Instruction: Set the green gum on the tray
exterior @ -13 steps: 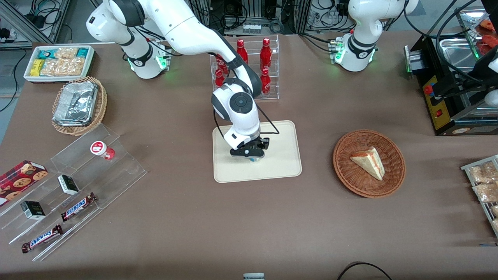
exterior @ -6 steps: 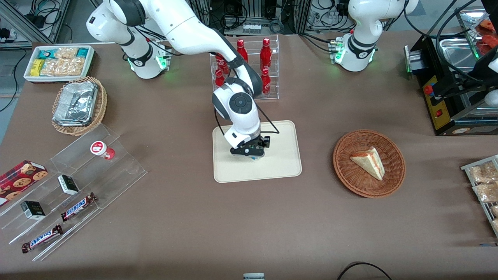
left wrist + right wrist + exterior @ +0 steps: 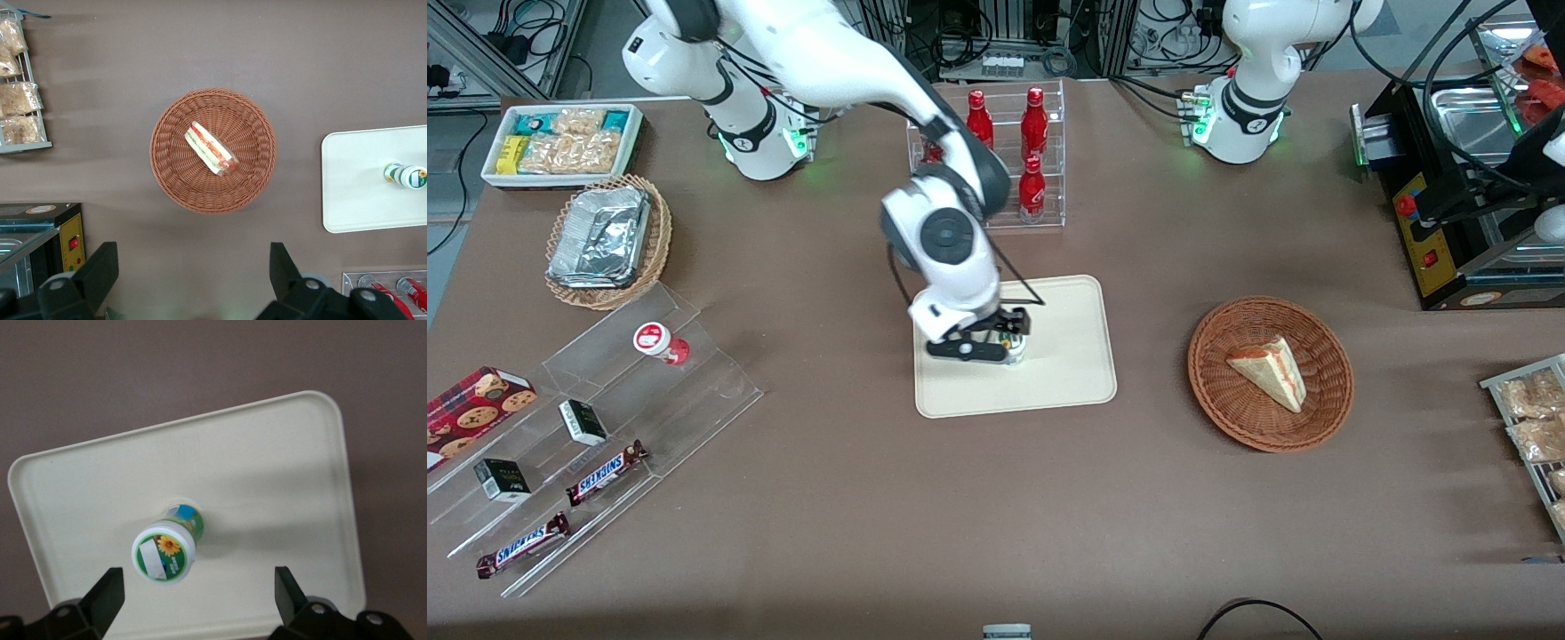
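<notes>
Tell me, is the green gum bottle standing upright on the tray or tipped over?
Upright. The green gum bottle stands on the tray, lid facing up, with the open gripper above, not touching it.

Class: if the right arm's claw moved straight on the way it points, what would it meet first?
Probably the small white green-lidded gum bottle standing on the cream-beige rectangular tray; the open claw hovers above it, pointing down.

lab | aluminium framing (image 3: 480, 44) | cable bundles (image 3: 996, 36)
</notes>
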### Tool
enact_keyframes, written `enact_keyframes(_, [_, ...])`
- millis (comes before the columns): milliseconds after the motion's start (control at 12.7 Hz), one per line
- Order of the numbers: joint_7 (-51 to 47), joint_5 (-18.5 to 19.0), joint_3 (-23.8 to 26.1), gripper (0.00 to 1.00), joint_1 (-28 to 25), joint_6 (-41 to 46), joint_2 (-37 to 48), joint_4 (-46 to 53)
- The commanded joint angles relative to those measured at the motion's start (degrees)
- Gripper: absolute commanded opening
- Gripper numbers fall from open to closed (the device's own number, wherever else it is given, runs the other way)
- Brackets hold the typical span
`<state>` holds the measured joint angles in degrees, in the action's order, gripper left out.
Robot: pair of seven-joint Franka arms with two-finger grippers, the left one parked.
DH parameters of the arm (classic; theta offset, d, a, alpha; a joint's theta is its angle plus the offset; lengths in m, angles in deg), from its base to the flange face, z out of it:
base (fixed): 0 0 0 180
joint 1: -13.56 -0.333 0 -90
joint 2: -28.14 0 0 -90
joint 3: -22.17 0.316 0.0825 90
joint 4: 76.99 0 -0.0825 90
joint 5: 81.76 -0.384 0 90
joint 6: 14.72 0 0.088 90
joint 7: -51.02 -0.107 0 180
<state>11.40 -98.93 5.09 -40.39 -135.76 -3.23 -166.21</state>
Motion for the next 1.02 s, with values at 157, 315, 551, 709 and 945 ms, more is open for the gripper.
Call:
enact_keyframes(157, [12.08, -1.38, 0.38, 1.00, 9.80, 9.85, 17.45, -8.48])
enact_keyframes(315, [17.63, -0.94, 0.38, 1.00, 14.64, 14.32, 24.05, -11.92])
enact_keyframes(551, [23.35, 4.41, 0.73, 1.00, 21.24, 22.06, 28.81, -12.02])
enact_keyframes(709, [23.89, 7.65, 0.73, 1.00, 24.14, 26.19, 31.19, -12.02])
enact_keyframes(945, [26.96, 11.28, 0.73, 1.00, 27.57, 30.07, 33.13, -11.50])
